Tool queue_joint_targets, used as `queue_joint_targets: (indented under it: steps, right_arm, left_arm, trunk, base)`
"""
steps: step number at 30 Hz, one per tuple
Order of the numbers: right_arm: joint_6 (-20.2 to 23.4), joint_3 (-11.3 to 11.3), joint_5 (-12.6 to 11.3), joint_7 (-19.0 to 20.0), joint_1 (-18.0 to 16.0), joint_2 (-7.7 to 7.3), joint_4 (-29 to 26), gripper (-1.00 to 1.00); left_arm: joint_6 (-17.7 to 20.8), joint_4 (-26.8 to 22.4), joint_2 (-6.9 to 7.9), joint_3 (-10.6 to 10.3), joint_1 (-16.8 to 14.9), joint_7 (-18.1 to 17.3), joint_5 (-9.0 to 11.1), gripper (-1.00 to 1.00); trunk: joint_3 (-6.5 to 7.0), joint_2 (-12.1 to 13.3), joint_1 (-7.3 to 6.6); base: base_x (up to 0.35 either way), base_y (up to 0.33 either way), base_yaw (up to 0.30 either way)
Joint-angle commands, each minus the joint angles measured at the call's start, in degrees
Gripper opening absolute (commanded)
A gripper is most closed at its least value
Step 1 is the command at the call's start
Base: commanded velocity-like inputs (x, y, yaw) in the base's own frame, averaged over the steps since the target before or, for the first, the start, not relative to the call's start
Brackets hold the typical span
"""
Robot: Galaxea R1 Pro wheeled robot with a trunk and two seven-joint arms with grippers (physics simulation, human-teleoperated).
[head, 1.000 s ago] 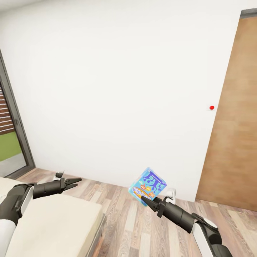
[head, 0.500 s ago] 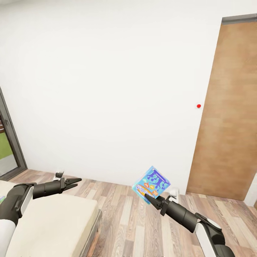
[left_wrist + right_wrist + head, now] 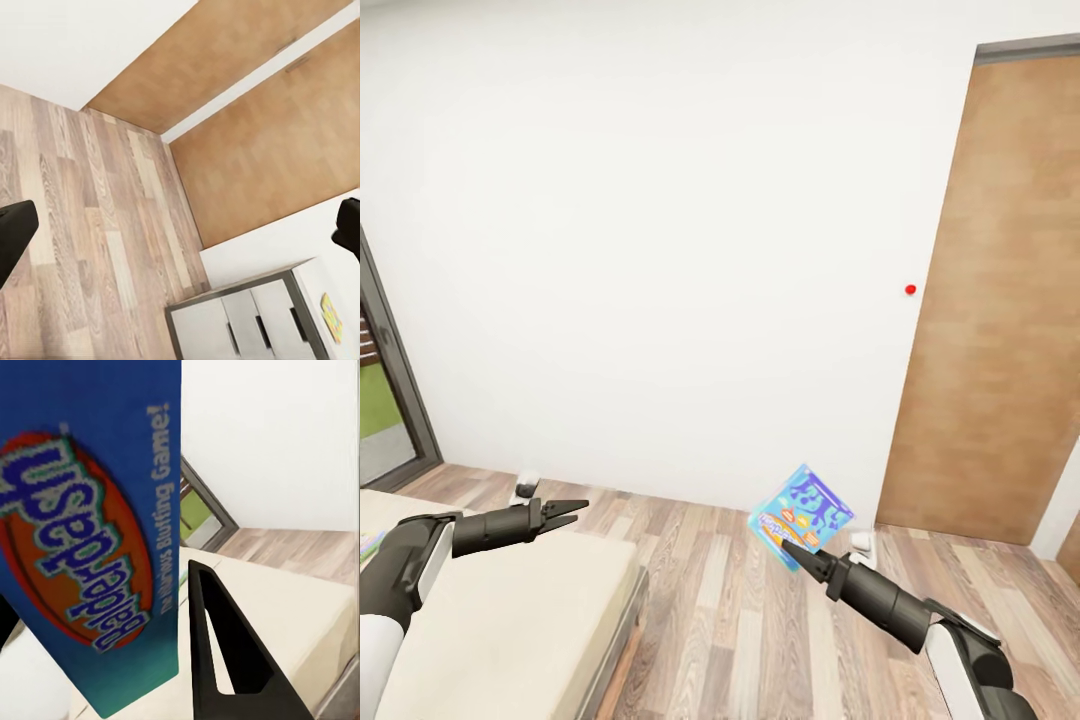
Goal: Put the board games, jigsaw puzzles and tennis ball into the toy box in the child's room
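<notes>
Right jaws [image 3: 792, 551] pinch the board game [image 3: 801, 516] upright; left jaws [image 3: 572, 513] parted, empty

In the head view the bed [image 3: 510, 620] runs off the frame at 7 o'clock, so its far end cannot be seen. A coloured scrap [image 3: 368, 545] at 9 o'clock is cut by the edge and too small to tell. The wooden door [image 3: 1000, 330] is cropped at 3 o'clock. In the right wrist view the board game [image 3: 90, 532] overruns the frame at 12 o'clock, its small print blurred.
</notes>
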Motion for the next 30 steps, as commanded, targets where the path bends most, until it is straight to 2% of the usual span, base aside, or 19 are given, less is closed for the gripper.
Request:
queue_joint_targets:
  steps: [1,8,15,30]
  right_arm:
    - [0.55,-0.25,-0.42,0.07,-0.02,0.00,0.04,-1.00]
    - [0.71,-1.61,-0.50,0.21,-0.02,0.10,-0.02,-1.00]
    - [0.74,-1.86,-0.51,0.24,0.02,0.22,-0.07,-1.00]
    - [0.89,-1.91,-0.54,0.23,0.00,0.17,0.10,-1.00]
  left_arm:
    - [0.60,0.01,0.00,0.02,-0.02,-0.10,0.12,1.00]
    - [0.60,0.00,0.00,0.00,-0.02,-0.13,0.14,1.00]
    - [0.60,0.00,0.00,0.04,-0.02,-0.15,0.11,1.00]
    - [0.51,0.01,0.00,0.03,-0.02,-0.18,0.15,1.00]
  trunk:
    - [-0.12,-0.06,0.00]
    - [-0.62,-0.06,0.00]
    - [-0.79,-0.06,0.00]
    - [-1.04,-0.06,0.00]
  base:
    - [-0.163,0.000,0.000]
    - [-0.163,0.000,0.000]
    - [-0.158,0.000,-0.032]
    - [-0.036,0.000,-0.239]
